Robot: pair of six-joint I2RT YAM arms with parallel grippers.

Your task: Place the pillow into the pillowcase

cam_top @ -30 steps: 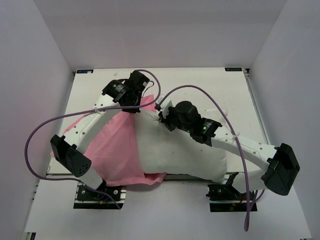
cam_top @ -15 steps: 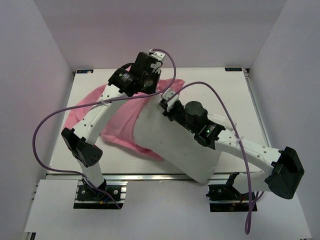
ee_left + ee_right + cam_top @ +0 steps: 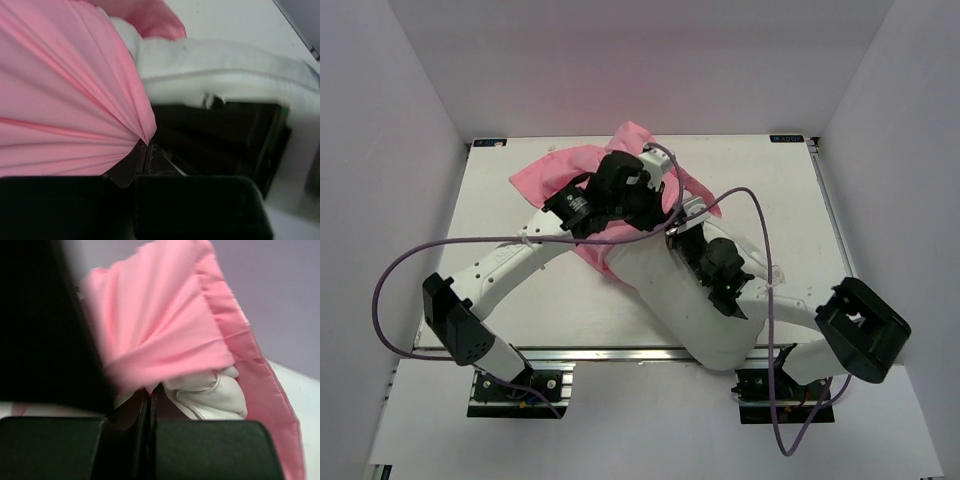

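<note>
Left pincer (image 3: pixel 146 148) grips pillowcase (image 3: pixel 65 90) edge — pillow (image 3: pixel 225 65) corner just beside.

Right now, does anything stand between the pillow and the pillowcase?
Nothing visible does. The pillow touches the pillowcase at its far end, where the left gripper pinches pink fabric and the right gripper pinches the pillow. The opening itself is hidden from above.

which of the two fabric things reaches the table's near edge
The white pillow: its lower end reaches the near edge of the table, while the pink pillowcase lies bunched toward the far side.
</note>
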